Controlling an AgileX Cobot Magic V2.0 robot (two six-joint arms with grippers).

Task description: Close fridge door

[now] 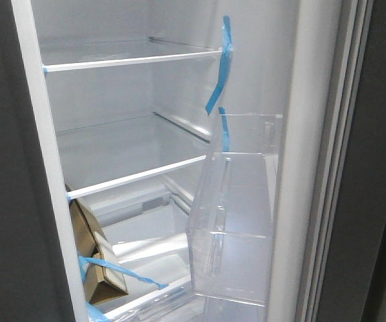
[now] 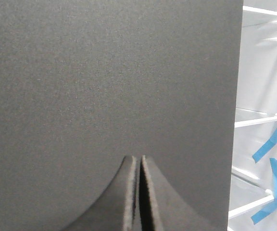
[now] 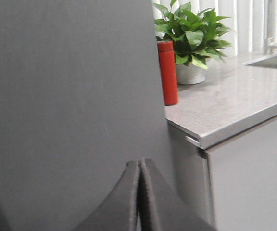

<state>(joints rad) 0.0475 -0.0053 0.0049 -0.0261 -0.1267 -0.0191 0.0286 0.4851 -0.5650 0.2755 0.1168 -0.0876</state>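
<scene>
Meanwhile, both the left pincer (image 2: 140, 166) and right pincer (image 3: 140, 168) are pressed together, facing dark-grey panels.

Brown cardboard box (image 1: 94, 258) at lower left of the front view, tilted, crossed by blue tape (image 1: 122, 270). In the right wrist view, at upper right: red bottle (image 3: 167, 72) upright on grey countertop (image 3: 234, 103), just beside potted green plant (image 3: 190, 36).

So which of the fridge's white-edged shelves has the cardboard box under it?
The lower shelf. The brown cardboard box sits below its left end, with blue tape across it; the upper shelf has only empty space beneath.
</scene>
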